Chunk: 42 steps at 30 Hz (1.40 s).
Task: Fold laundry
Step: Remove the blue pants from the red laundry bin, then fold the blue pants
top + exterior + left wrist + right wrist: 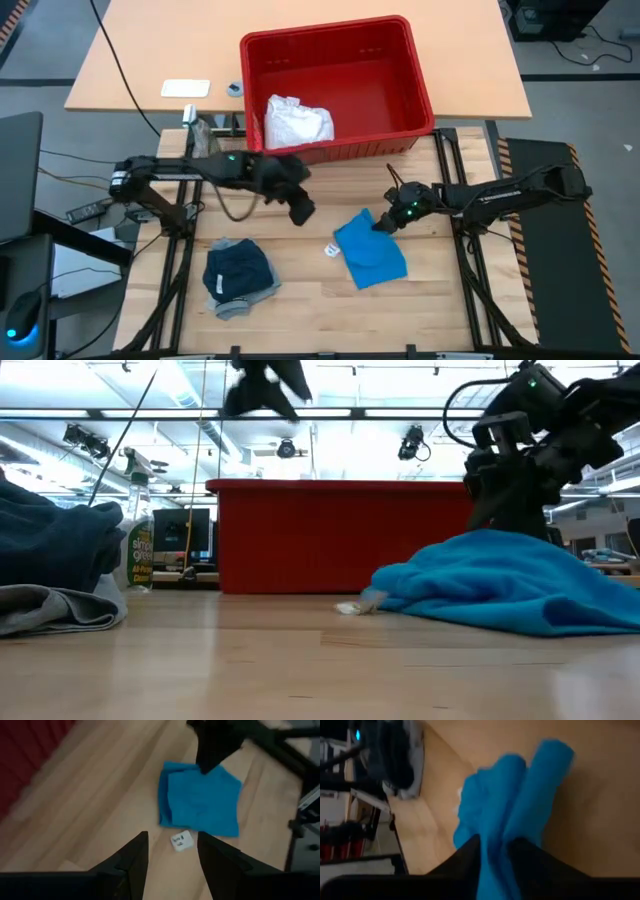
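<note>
The right gripper [385,224] is down at the far edge of the bright blue garment [371,250], its two fingers [470,857] opening around a fold of the cloth. The garment lies humped up on the wooden table [310,300], a small white tag [330,249] just beside it. The left gripper [300,210] hangs above the table with fingers apart, holding nothing. The navy garment [237,270] sits on the grey T-shirt [235,303] nearby. The white cloth [297,121] rests in the red basket [400,60].
</note>
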{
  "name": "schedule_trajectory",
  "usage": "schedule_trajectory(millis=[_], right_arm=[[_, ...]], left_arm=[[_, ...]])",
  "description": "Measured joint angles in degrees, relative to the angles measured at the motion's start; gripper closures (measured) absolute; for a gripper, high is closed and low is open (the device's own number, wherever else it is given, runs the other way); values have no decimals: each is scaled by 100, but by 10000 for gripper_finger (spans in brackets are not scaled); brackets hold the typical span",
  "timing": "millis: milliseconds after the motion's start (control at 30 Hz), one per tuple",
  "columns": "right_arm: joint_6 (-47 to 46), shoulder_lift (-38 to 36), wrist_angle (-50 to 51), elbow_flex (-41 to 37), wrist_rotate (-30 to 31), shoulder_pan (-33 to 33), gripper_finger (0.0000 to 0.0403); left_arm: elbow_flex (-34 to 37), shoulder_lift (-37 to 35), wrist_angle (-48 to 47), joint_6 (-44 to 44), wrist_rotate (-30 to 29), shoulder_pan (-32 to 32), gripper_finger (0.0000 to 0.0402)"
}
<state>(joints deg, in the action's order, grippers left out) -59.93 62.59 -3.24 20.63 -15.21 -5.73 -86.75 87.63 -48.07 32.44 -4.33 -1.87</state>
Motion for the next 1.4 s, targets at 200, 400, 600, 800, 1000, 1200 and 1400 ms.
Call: schedule_trajectory(millis=[200, 400, 600, 800, 1000, 1200, 1400], right_arm=[[187, -281, 91, 309, 948, -7, 225], [1256, -247, 1036, 787, 1961, -55, 204], [2062, 227, 943, 930, 1093, -283, 208], [2476, 1297, 148, 928, 619, -483, 210], [2543, 2127, -533, 930, 147, -617, 210], [2689, 2698, -778, 933, -179, -641, 221], [2822, 2885, -962, 937, -288, -610, 307]], left_arm=[[873, 467, 1485, 219, 388, -98, 230], [1719, 878, 2932, 549, 881, -152, 230], [2067, 1091, 3334, 572, 981, -184, 230], [2112, 1092, 3286, 302, 1028, -294, 230], [2112, 1092, 3229, 292, 1408, -387, 230], [2114, 1092, 3076, 287, 1450, -374, 230], [2114, 1092, 2942, 249, 1518, -369, 230]])
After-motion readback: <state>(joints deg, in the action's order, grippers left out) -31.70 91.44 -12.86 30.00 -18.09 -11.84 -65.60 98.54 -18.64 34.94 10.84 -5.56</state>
